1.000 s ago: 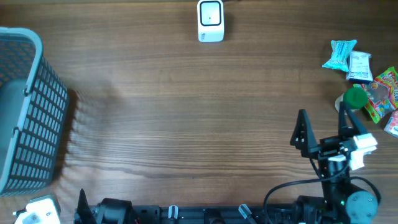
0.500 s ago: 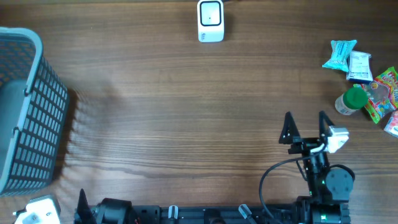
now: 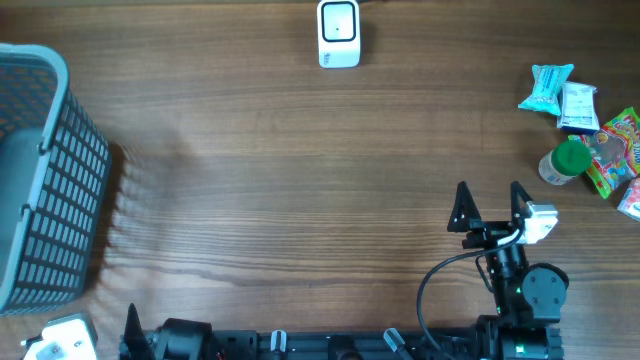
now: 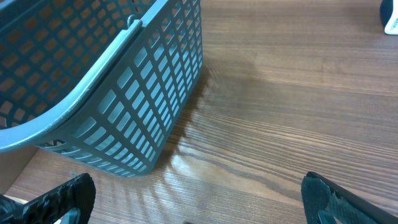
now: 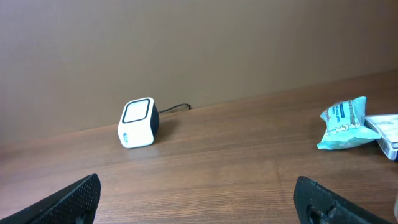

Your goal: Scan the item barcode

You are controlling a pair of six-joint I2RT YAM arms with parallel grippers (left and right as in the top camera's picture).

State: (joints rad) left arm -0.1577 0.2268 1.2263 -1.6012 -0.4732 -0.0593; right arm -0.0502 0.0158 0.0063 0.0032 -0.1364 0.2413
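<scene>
At 12 o'clock on the wooden surface [image 3: 300, 150], against the far edge, a white barcode scanner [image 3: 339, 33] with a pale, dark-framed window, cable trailing behind. Between 2 and 3 o'clock, a loose cluster of items, untouched: teal packet [image 3: 548, 86], white packet [image 3: 578, 106] just beside it, green-capped bottle [image 3: 568, 160], bright candy pack [image 3: 620, 145] at the edge. At 9 o'clock, a blue-grey mesh basket [image 3: 40, 180]. At 5 o'clock, the right pincer [image 3: 490, 192], fingers spread wide, gripping nothing, well apart from the items and pointing toward 12 o'clock. At 7 o'clock, low by the near edge, the left pincer [image 4: 196, 199], fingers likewise wide apart and bare, facing the basket's near corner.
</scene>
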